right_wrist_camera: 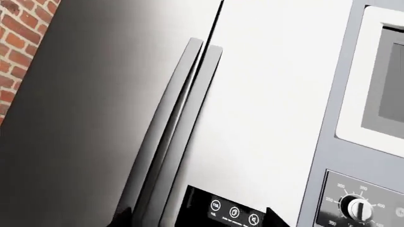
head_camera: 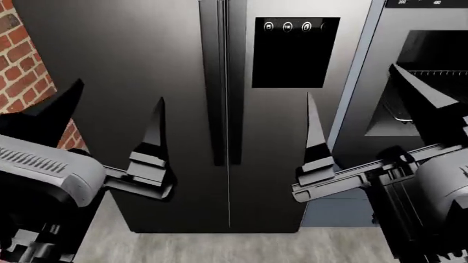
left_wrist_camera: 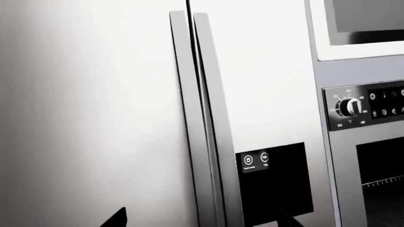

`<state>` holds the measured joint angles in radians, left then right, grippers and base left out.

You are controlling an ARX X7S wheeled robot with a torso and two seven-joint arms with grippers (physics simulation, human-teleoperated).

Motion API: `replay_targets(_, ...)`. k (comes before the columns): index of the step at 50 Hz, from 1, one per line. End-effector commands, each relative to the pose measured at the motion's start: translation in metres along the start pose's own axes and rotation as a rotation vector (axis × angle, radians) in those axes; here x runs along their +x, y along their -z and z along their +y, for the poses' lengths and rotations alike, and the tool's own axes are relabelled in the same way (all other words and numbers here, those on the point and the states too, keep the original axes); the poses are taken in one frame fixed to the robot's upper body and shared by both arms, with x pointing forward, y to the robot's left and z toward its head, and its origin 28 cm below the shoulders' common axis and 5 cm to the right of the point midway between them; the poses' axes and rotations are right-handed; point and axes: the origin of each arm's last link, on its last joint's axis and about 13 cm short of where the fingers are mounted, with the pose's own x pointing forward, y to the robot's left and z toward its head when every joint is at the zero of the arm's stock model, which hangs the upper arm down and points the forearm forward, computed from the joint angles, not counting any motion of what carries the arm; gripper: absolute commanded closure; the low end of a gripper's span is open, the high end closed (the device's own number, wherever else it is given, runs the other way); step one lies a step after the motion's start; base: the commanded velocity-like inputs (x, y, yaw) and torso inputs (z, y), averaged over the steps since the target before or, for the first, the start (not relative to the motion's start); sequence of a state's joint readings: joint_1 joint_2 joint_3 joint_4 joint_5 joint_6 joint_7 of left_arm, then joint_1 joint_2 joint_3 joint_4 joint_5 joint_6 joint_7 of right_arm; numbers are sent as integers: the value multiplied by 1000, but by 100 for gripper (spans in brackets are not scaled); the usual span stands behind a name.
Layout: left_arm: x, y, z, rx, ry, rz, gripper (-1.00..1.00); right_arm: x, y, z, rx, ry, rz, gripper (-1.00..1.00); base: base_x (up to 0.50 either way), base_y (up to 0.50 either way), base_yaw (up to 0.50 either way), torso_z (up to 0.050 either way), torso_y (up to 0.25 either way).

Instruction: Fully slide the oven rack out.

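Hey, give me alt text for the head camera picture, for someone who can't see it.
Two black robot grippers, left gripper and right gripper, hang open and empty before a tall dark steel double-door fridge with paired vertical handles and a black dispenser panel. At far right, an open grey oven shows the silver wire oven rack inside; red brick wall at left.

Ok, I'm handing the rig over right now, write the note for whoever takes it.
Left hand: open, empty, raised in front of the fridge.
Right hand: open, empty, in front of the fridge's right door, near the oven.
Oven rack: only a sliver shows inside the dark oven cavity at the head view's right edge; how far out it sits cannot be told.
Done: nothing visible yet, no contact.
Left: get square to the oven, take the rack's front rim, slide it fully out.
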<state>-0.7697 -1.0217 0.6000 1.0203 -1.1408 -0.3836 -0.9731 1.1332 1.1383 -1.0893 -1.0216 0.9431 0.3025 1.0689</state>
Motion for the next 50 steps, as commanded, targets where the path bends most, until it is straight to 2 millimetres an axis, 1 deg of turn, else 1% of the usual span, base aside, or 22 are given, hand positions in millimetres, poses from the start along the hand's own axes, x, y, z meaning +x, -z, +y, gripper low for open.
replay_targets(1, -9, -17, 12, 40, -113, 56, -100, -14, -15, -22, -34, 182, 113, -100, 0, -500, 0, 0, 0)
replay_targets(4, -9, -16, 14, 73, -144, 46, -100, -15, -16, -25, -46, 180, 111, -100, 0, -500, 0, 0, 0)
replay_targets(8, -10, -15, 16, 69, -152, 42, -100, -16, -17, -29, -50, 194, 120, -100, 0, -500, 0, 0, 0)
replay_targets(12, -11, -15, 17, 62, -153, 27, -100, -16, -17, -30, -11, 177, 139, -100, 0, -500, 0, 0, 0)
replay_targets(18, -8, -12, 17, 38, -144, 62, -100, -15, -14, -32, 16, 185, 155, -100, 0, -500, 0, 0, 0)
replay_targets(31, -4, -15, 16, 36, -141, 55, -100, -15, -15, -34, 23, 195, 156, -100, 0, -500, 0, 0, 0)
replay_targets(42, -3, -19, 16, 36, -135, 54, -100, -13, -21, -36, 25, 203, 162, -100, 0, -500, 0, 0, 0)
replay_targets(50, -1, -18, 15, 38, -131, 58, -100, -12, -20, -36, 21, 203, 168, -100, 0, -500, 0, 0, 0)
